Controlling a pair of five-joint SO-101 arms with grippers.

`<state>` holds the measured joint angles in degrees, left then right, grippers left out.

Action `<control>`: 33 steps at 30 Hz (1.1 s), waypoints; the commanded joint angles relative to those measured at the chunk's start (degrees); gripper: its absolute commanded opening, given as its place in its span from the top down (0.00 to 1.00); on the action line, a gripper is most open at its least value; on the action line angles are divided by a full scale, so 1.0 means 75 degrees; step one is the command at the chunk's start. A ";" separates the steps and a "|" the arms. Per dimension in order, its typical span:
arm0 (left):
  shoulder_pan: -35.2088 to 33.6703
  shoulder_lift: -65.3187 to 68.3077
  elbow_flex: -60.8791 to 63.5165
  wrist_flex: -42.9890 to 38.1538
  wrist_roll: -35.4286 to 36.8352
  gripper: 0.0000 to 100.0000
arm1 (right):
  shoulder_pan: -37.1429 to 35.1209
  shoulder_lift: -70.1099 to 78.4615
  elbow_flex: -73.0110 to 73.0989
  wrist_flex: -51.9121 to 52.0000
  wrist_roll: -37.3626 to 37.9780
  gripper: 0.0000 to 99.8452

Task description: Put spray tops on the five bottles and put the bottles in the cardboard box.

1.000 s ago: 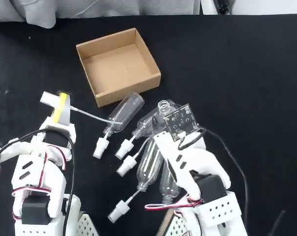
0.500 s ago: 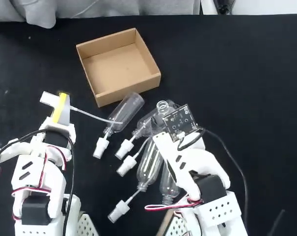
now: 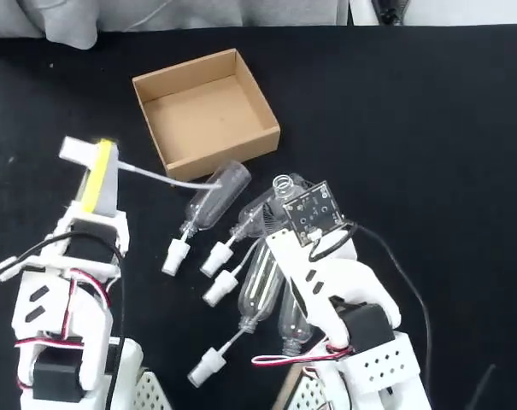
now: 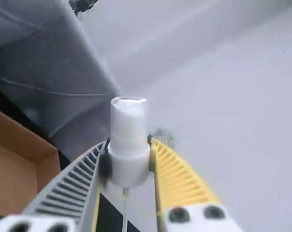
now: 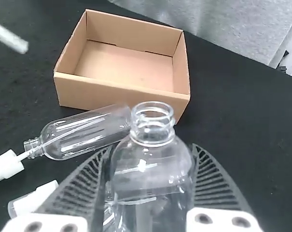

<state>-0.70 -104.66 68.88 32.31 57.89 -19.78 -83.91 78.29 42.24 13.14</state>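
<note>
The left arm has lifted and pushed forward over the last second. Its pincer (image 4: 129, 166) stays clenched on the white spray top (image 4: 129, 130), which now sits higher and nearer the cardboard box (image 3: 224, 155) than before. The thin dip tube (image 3: 168, 178) has swung up with it, and its free end now hangs by the base of the nearest lying bottle (image 3: 215, 196). The right arm has not moved. Its pincer (image 5: 150, 150) stays clamped around the open bottle (image 5: 150, 166), held mouth up just in front of the box.

I judge this to be the lining-up step: the tube end has to be brought over to that open mouth before the top can be seated. Top and mouth are still well apart, so nothing is joined yet.

Four more bottles lie in a loose fan between the arms, three with a white top (image 3: 174, 254) just off the neck and the fourth with a bare neck. The tubes of those three seem to run into the bottles without the tops being screwed down, though the high view does not settle this. The box is empty, so all five bottles are still to be packed.

The worktop (image 3: 429, 128) is matt black. Grey fabric (image 3: 61, 21) lies along its far edge. In the left wrist view a pale wall (image 4: 232, 96) rises behind it.
</note>
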 commanded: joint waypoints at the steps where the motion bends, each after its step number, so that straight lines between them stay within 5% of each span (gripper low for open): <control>1: 0.0135 0.0059 -0.0076 -0.0633 -0.0387 0.97 | -0.0082 -0.0182 -0.0123 -0.0047 0.0000 0.85; 13: 0.0053 0.0047 0.0662 -0.0610 -0.0117 0.97 | -0.0094 -0.0193 0.0334 -0.1114 0.0047 0.85; 33: -0.1635 0.0035 0.0779 -0.0586 0.1231 0.97 | -0.0387 -0.0182 0.0721 -0.1829 0.0070 0.85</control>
<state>-11.43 -104.13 75.12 28.70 66.15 -20.31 -83.91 84.18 30.64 13.14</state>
